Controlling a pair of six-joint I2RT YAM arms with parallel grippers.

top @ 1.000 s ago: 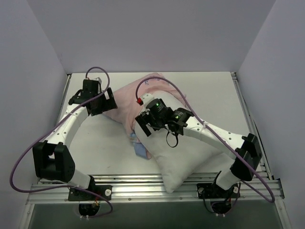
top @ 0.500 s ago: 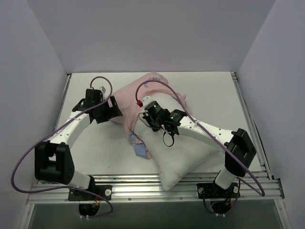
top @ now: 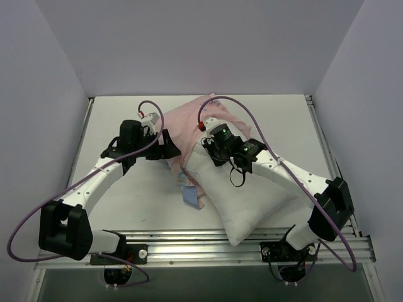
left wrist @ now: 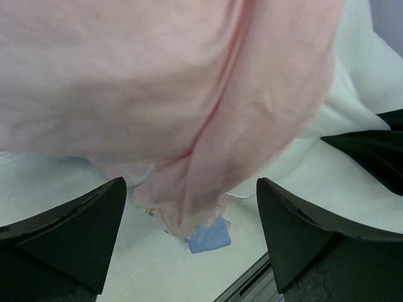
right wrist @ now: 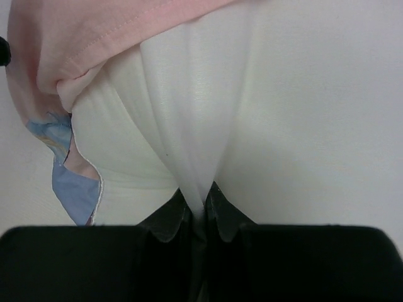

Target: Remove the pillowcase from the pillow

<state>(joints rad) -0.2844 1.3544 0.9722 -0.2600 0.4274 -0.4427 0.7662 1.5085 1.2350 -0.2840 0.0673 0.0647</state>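
Observation:
The pillowcase (top: 189, 123) lies inside out, pale pink, bunched over the far end of the white pillow (top: 252, 198). A small blue printed flap (top: 187, 194) sticks out at its near edge. My right gripper (top: 209, 150) is shut on a pinched fold of the pillow (right wrist: 201, 126), just below the pillowcase hem (right wrist: 94, 38). My left gripper (top: 170, 150) stands open beside the pillowcase's left side. In the left wrist view the pink pillowcase (left wrist: 189, 94) hangs above and ahead of the wide-open gripper (left wrist: 192, 242), and nothing sits between the fingers (left wrist: 82, 233).
The white table (top: 132, 189) is walled on the left, the back and the right. A slatted metal rail (top: 189, 242) runs along its near edge. Purple cables loop over both arms. The right arm (left wrist: 371, 151) shows as a dark shape beyond the pillowcase in the left wrist view.
My right gripper has shut on the pillow. My left arm has swung right, up to the pillowcase's side, still open.

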